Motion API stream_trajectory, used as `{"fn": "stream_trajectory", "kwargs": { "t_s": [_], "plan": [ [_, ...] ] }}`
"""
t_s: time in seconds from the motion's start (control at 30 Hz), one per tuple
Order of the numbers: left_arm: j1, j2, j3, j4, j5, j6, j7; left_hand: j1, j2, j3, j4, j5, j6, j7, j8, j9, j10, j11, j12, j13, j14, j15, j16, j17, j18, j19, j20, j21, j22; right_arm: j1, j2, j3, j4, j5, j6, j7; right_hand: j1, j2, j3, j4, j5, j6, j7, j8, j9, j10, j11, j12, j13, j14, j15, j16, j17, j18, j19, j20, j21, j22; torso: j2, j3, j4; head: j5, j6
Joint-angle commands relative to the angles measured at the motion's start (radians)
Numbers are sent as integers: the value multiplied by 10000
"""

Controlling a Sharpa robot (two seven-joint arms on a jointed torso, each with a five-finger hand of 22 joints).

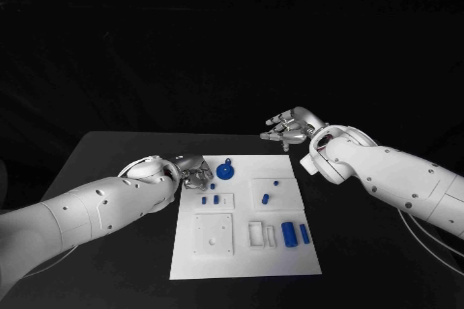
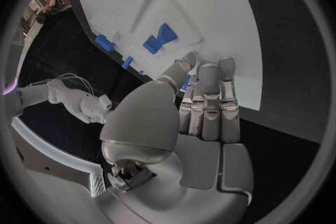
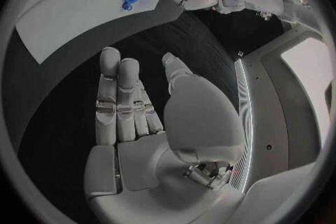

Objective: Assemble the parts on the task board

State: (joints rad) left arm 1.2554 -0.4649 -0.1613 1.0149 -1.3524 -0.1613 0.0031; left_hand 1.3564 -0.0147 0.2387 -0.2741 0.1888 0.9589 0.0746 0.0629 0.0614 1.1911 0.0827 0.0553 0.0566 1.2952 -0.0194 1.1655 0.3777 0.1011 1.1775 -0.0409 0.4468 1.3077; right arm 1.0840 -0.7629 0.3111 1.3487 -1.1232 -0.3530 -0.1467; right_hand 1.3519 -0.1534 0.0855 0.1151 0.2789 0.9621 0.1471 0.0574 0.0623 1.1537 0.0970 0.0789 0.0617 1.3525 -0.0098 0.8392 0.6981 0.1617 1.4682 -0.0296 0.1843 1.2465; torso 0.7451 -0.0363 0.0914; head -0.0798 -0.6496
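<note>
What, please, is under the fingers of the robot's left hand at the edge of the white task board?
The silver left hand has its fingertips over the white task board, with a small blue part beside them. Anything directly beneath the fingers is covered.

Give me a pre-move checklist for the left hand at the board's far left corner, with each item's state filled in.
1. Left hand over the task board edge: ok.
2. Left hand holding a part: cannot tell; a small blue piece shows by its fingers.
3. Right hand off the board: ok, it hovers beyond the far right corner.
4. Right hand free: ok, fingers apart, nothing in them.
5. Round blue part clear of the left hand: ok, it lies just beside it, apart.
6. Two blue cylinders lying near the right edge: ok.
</note>
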Motion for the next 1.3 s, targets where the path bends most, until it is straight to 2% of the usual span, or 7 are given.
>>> {"fn": "stream_trajectory", "kwargs": {
  "t_s": [0.03, 0.1, 0.27, 0.47, 0.63, 1.0, 1.3],
  "plan": [
    [-20, -121, 5, 58, 61, -265, 4, 31, -113, 97, 18, -22, 107, 61, -24, -5, -60, -25, 32, 19, -20, 54, 20, -21, 162, -14, 80, -13, 201, -54, -62, 3, 14, -511, 770, 46, 269, 204, 347, -393, -89, 751, -96, 52, 36, 59, -97, -59, -13, 40, -29, 48, -14, 124, 359, -28, 90, 31, -4, 4, -6, -30, 25],
    [-19, -228, 26, 113, 141, -455, 74, 57, -88, 157, 13, 13, 499, 176, 18, 16, -5, -43, 35, 20, -18, 43, 21, -26, 169, -19, 72, 5, 211, -92, -102, 3, 10, -870, 963, 47, 620, 301, 994, -695, -374, 1083, -201, 80, 50, 308, -198, -75, -19, 71, -126, 72, -7, 108, 364, -86, 162, 68, -4, 7, -5, -97, 43],
    [-13, -590, 225, 302, 779, -1229, 572, 274, -87, 252, -55, -9, 1305, 430, 105, 30, 1155, -330, 116, 41, 35, -144, -157, -117, 117, -135, -52, 103, 231, -245, -197, 3, -5, -2076, 1427, 93, 133, -219, 3302, -1417, -558, 1718, -351, 54, 43, 961, -367, -185, -15, 124, -254, 104, 23, -46, 332, -236, 605, 333, -15, 8, 11, -310, 48],
    [-10, -1266, 674, 950, 2950, -2303, 1558, 298, -102, -16, 20, -75, 1627, 360, 40, 39, 1290, -375, 76, 41, -416, -173, -1355, -599, -157, -744, -120, -419, 3, -466, -255, 1, 4, -3878, 1808, 8, -195, -253, 3807, -1949, -707, 2009, -434, 44, 37, 1047, -421, -180, -11, 180, -269, 108, 35, -83, 323, -262, 801, 488, -3, 18, 2, -471, 90],
    [23, -1902, 943, 1747, 5701, -2505, 2282, 21, -61, -56, 120, -69, 1512, 484, 23, 34, 451, -67, 53, 25, -1070, 139, -3984, -1654, -368, -1516, 164, -1701, -846, -686, -303, -2, 65, -5242, 2071, -293, -378, -281, 3947, -2109, -1014, 2069, -447, 53, 39, 899, -382, -190, -17, 208, -246, 101, 38, -98, 321, -248, 862, 557, -42, -9, 45, -577, 56],
    [70, -2775, 1057, 3151, 9496, -1912, 2965, -376, -11, 291, 315, -14, 1224, 570, 35, 27, -311, 280, 30, 10, -604, 962, -10425, -3048, -491, -2322, 1011, -3840, -4027, -1051, -221, -76, 29, -6674, 2295, -869, -506, -647, 4054, -1922, -1416, 1809, -380, 53, 32, 498, -255, -193, -18, 209, -161, 46, -24, -34, 324, -161, 565, 436, -103, -72, 75, -602, 46],
    [72, -2994, 1063, 3522, 10253, -1728, 3154, -361, -22, 215, 472, -15, 1201, 584, 40, 26, -351, 330, 40, 12, -996, 1221, -11048, -3123, -336, -2128, 1253, -3823, -6054, -1152, -150, -240, -62, -6945, 2440, -998, -519, -771, 4092, -1861, -1501, 1716, -357, 47, 30, 413, -229, -197, -18, 213, -143, 37, -49, -23, 334, -147, 515, 393, -83, -49, 57, -584, 72]
  ]
}}
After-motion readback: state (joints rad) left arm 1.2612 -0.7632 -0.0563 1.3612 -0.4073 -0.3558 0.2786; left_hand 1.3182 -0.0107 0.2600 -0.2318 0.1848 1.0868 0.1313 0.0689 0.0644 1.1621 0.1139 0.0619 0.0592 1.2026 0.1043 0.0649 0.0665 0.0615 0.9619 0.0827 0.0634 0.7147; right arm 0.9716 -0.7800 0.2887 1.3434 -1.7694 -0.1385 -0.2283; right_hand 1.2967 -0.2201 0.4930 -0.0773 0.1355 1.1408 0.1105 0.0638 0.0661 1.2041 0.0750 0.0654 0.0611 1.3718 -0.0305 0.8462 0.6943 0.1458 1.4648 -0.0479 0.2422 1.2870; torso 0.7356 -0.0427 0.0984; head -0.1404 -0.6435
